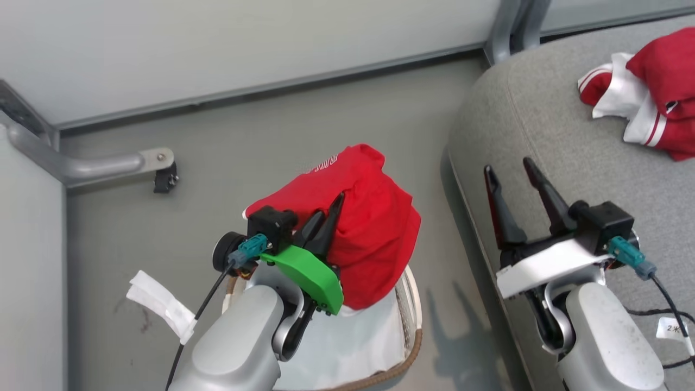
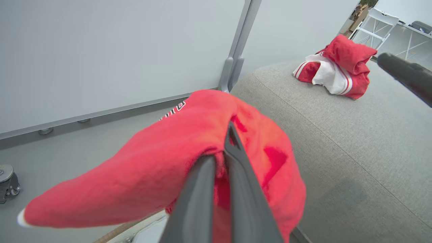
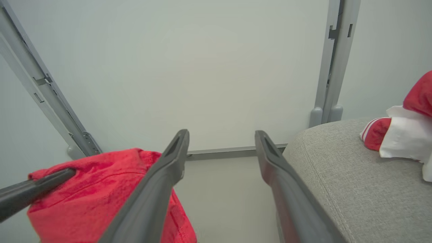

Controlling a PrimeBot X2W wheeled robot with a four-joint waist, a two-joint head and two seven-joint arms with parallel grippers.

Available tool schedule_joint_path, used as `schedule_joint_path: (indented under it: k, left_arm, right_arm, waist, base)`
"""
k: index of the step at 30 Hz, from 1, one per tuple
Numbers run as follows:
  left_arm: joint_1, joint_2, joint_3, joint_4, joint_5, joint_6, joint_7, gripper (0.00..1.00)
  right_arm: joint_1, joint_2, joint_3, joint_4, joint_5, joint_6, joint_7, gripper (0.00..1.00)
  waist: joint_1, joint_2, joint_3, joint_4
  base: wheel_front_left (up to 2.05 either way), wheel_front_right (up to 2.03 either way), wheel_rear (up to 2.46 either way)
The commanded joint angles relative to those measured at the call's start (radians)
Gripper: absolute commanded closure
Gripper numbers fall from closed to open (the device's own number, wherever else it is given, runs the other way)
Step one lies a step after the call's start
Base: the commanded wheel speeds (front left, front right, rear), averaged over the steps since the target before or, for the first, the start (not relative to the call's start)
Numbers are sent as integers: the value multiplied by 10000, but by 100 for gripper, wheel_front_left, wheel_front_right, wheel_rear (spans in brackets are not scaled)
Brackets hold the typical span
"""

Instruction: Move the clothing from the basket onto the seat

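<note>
My left gripper (image 1: 337,200) is shut on a red T-shirt (image 1: 364,228) with white lettering and holds it lifted above the basket (image 1: 415,326). In the left wrist view the fingers (image 2: 233,148) pinch a fold of the T-shirt (image 2: 162,162), which drapes to both sides. The basket's white liner (image 1: 347,342) shows beneath the shirt. A second red garment (image 1: 659,92) with white stripes lies bunched on the grey seat (image 1: 543,125) at the far right. My right gripper (image 1: 509,164) stands open with nothing between its fingers, over the seat's left edge.
A grey floor (image 1: 260,146) runs from the basket to a pale wall panel with metal posts (image 1: 507,27). A metal bracket with a caster (image 1: 163,174) sits at the left. A white strip (image 1: 160,304) lies on the floor near my left arm.
</note>
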Motion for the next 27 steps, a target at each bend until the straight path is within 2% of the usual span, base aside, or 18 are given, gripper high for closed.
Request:
schedule_joint_path:
  k: [1,11,17,19,27]
  left_arm:
    - [226,23,162,-271,145,-41,-37,100]
    - [644,24,997,-1798,273,150,-37,100]
    - [736,22,1088,-2258,309,226,-37,100]
    - [769,24,1003,-2425,249,262,-39,100]
    - [719,22,592,-2683,78,329,-39,100]
  right_arm:
    - [280,-46,36,76,92,-14,-1,0]
    - [1227,-111,735,402,188,-14,-2,0]
    - [1517,-320,2067,452,328,-12,-2,0]
    - [1451,-399,2879,391,578,-14,-1,0]
    - [487,-318,4007,208,1180,-12,-1,0]
  waist:
    - [1,0,-789,317]
    - [1,0,-1768,478]
    - [1,0,-1944,570]
    - [1,0,-1971,635]
    - [1,0,-1950,891]
  base:
    - [0,0,0]
    - [0,0,0]
    - [0,0,0]
    - [0,0,0]
    - [0,0,0]
